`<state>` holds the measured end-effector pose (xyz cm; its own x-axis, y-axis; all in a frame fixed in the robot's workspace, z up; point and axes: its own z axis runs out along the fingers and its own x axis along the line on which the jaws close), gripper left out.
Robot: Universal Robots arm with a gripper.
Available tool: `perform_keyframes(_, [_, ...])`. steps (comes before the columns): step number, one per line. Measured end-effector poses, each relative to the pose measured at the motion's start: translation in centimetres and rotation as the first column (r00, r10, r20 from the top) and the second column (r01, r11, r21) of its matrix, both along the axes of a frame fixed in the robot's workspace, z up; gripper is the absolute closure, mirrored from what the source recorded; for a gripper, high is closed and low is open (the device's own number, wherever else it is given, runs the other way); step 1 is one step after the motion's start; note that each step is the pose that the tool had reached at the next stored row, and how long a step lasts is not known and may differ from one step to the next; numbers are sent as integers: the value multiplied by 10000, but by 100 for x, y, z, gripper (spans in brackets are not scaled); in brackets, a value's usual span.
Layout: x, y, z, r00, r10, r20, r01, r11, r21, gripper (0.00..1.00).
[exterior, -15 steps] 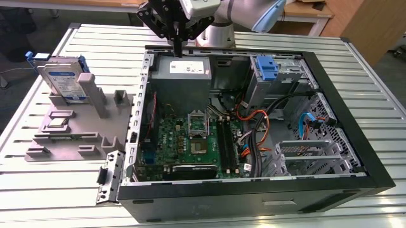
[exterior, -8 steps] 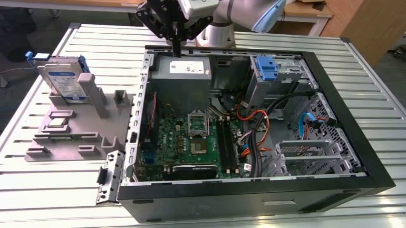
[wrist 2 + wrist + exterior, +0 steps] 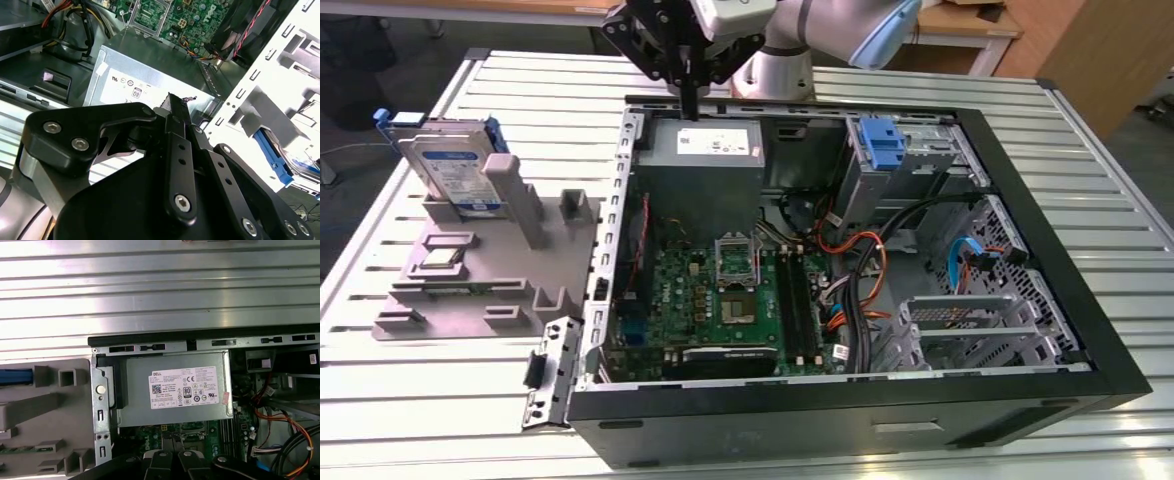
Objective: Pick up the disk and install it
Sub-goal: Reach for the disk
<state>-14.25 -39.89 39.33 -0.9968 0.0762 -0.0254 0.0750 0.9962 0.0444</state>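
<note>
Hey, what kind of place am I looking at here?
Probably a robotics lab workbench for computer assembly: an open computer case lies on a slatted metal table, a grey fixture beside it holds the disk upright, and a robot arm hangs above.

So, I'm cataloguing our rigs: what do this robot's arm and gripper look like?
The arm is silver-grey with rounded joints and a pale blue cap. The gripper is black, built of hinged flat link bars fastened with silver screws.
</note>
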Motion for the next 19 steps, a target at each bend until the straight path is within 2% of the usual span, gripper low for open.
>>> perform_keyframes(19, [-38,0,-1,10000,0,0,0,10000,0,90])
